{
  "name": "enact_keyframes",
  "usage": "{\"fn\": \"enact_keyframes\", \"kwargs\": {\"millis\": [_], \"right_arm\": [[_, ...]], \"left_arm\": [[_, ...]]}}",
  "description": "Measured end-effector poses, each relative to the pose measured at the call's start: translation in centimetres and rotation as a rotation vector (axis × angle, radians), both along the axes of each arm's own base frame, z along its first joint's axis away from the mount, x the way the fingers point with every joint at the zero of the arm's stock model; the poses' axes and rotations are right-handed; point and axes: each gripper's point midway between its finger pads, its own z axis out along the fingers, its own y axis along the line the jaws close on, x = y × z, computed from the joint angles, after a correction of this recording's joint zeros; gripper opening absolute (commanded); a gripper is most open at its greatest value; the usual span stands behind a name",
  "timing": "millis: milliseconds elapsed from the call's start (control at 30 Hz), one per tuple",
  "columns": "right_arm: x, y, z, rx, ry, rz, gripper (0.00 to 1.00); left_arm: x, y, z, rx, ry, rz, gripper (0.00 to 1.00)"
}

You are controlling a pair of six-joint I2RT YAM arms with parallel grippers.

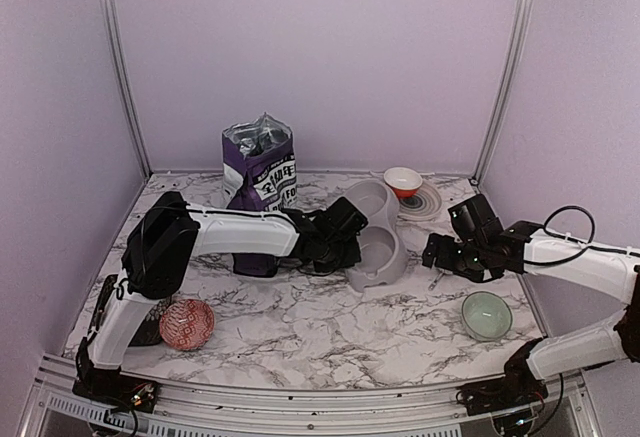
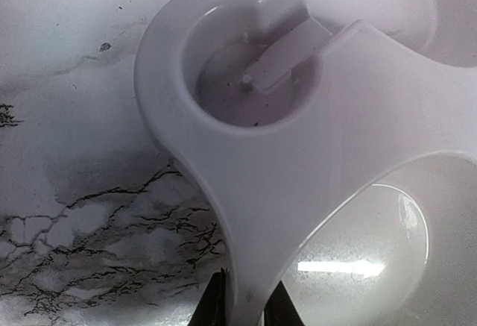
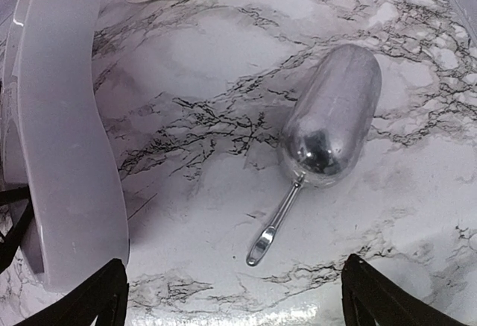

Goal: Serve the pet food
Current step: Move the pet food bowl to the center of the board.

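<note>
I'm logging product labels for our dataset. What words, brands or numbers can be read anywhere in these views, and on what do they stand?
On the purple bag: bold dark characters on a white panel, too small and blurred to quote.
On the grey feeder and the metal scoop: no writing visible.
On the red patterned bowl: a pattern only, no words.

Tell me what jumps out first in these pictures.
The opened purple food bag stands at the back centre of the marble table. In front of it, the left tool pinches the rim of the grey double-bowl feeder. To the feeder's right, a shiny metal scoop lies on the marble just ahead of the open right tool.
</note>
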Motion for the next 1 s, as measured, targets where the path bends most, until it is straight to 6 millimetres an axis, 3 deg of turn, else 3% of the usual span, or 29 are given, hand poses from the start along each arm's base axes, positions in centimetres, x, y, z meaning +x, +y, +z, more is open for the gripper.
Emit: {"fn": "enact_keyframes", "kwargs": {"millis": [267, 567, 1000], "right_arm": [[-0.3, -0.4, -0.3, -0.02, 0.014, -0.008, 0.97], [-0.6, -0.8, -0.5, -0.038, 0.03, -0.015, 0.97], [-0.8, -1.0, -0.7, -0.038, 0.041, -0.028, 0.97]], "left_arm": [[-0.1, 0.4, 0.1, 0.038, 0.012, 0.009, 0.25], [0.4, -0.9, 0.5, 0.002, 0.02, 0.014, 0.44], [0.0, -0.7, 0.1, 0.001, 0.035, 0.009, 0.44]]}}
